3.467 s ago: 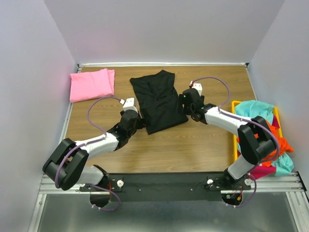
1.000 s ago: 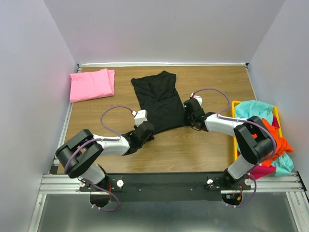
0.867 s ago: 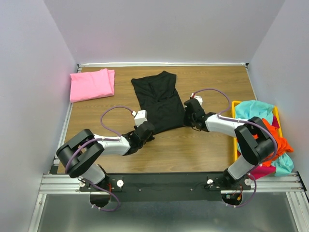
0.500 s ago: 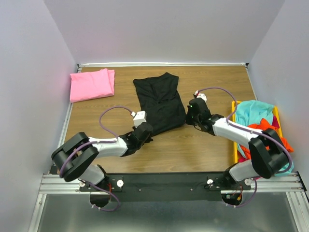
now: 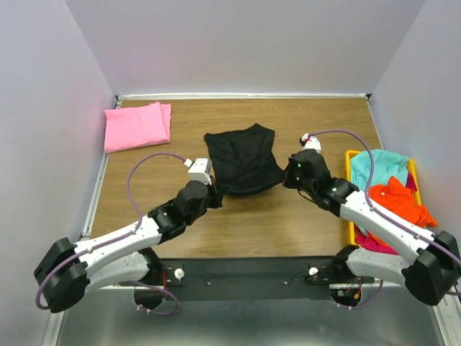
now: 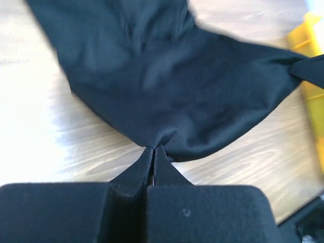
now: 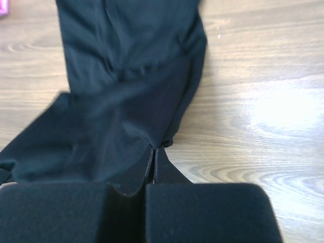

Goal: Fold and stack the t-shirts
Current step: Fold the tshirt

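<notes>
Pinching the near hem of the soft black cloth t-shirt (image 5: 243,158) on the wooden table (image 5: 288,231), left gripper (image 6: 153,149) and right gripper (image 7: 153,147) look mid-fold; one pink cloth t-shirt (image 5: 137,125) lies folded far-left, while crumpled shirts (image 5: 395,200) wait in the yellow plastic bin (image 5: 351,205).

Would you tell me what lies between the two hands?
The black t-shirt, stretched between the left hand and the right hand, each shut on a near corner; the top view shows it.

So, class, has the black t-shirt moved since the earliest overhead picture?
Yes. The black t-shirt's far end has slid toward the arms: once level with the pink t-shirt's far edge, it now lies beside that shirt's middle.
</notes>
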